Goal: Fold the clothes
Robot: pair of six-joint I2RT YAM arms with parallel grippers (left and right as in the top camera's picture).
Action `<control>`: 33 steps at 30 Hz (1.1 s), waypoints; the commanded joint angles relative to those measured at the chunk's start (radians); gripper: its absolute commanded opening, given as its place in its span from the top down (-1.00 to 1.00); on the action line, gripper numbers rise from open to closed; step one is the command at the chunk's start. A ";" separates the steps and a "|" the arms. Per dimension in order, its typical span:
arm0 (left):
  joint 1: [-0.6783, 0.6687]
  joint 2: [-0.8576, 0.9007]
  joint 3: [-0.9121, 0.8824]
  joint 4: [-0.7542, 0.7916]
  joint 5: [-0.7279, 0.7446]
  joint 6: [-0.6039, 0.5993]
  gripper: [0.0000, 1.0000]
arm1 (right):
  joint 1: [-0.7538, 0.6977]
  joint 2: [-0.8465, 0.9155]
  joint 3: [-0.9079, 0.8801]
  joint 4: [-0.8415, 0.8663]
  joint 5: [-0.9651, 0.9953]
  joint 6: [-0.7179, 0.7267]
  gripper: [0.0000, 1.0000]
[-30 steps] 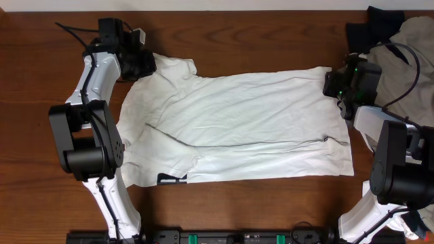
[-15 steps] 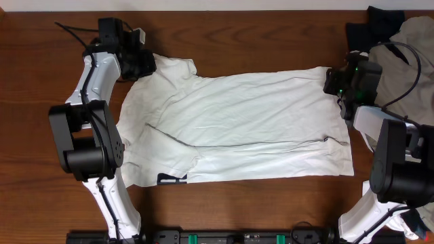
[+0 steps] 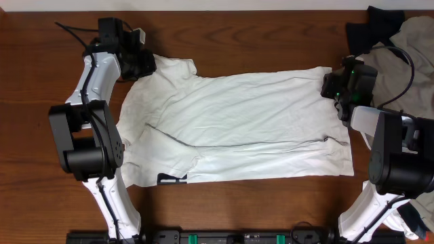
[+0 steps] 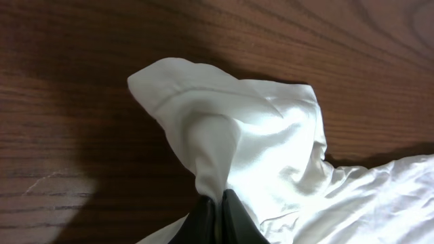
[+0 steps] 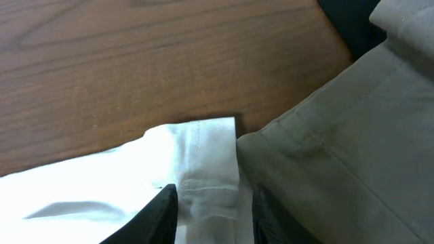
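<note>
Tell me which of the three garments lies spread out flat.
The white T-shirt, spread across the middle of the table; the beige-grey garment and the black garment sit bunched together at the far right corner.

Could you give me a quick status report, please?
Left pincer shut on white cotton T-shirt. Right pincer open, straddling hem corner. Beige-grey garment beside that corner.

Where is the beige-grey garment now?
In the overhead view the beige-grey garment lies on the table, in its far right corner, beside the black garment, just right of the right gripper.
</note>
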 commanded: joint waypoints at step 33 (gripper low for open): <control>0.005 -0.018 0.001 0.003 -0.005 -0.005 0.88 | 0.024 0.058 0.006 0.019 0.016 0.031 0.51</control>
